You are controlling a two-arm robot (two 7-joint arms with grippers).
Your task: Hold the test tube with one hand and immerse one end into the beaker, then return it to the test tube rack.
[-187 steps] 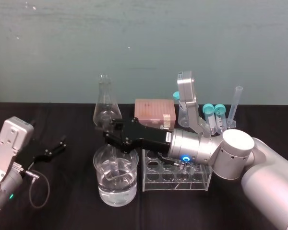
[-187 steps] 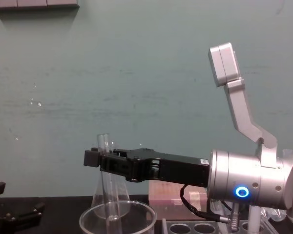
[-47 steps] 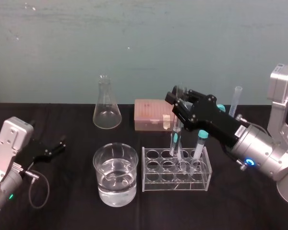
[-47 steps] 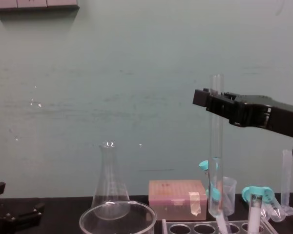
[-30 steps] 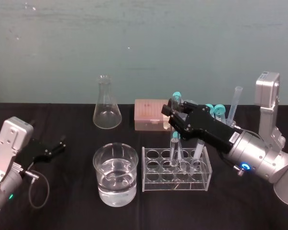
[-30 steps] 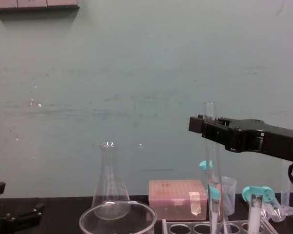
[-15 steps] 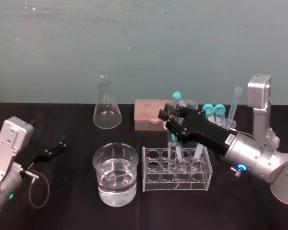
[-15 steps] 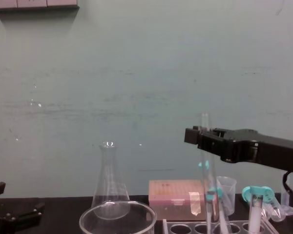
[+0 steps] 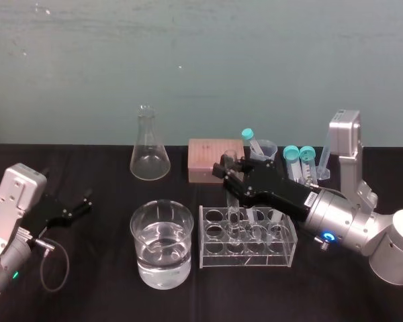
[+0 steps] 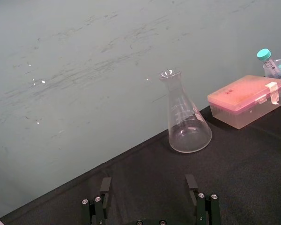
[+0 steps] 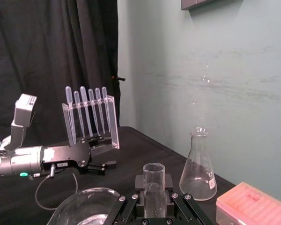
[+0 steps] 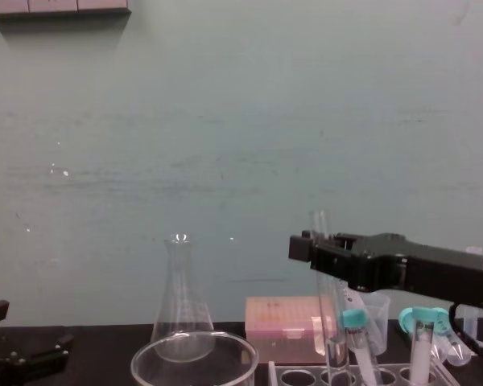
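Left claw lies parked on the bench at the far left, its fingers spread with nothing between them, well apart from the work. Moving right, we find the beaker, water in it, standing just beside the test tube rack. Over the rack's left end the right claw is clamped on the upper part of the test tube, whose lower end is already down among the holes.

We judge the risk to lie in the letting go. From the chest view the tube leans a little, so if it is freed before its round bottom sits properly it could tip against the capped tubes next to it. If it is pushed down too hard, the glass could strike the rack's floor. A finger dragging on the flared rim as the claw draws back could lift the tube out again.

We cannot tell which hole holds it, since clear glass merges with clear plastic. The chest view cuts off the rack's lower part, so the tube's bottom is unseen, and from the head the claw covers only part of the tube.
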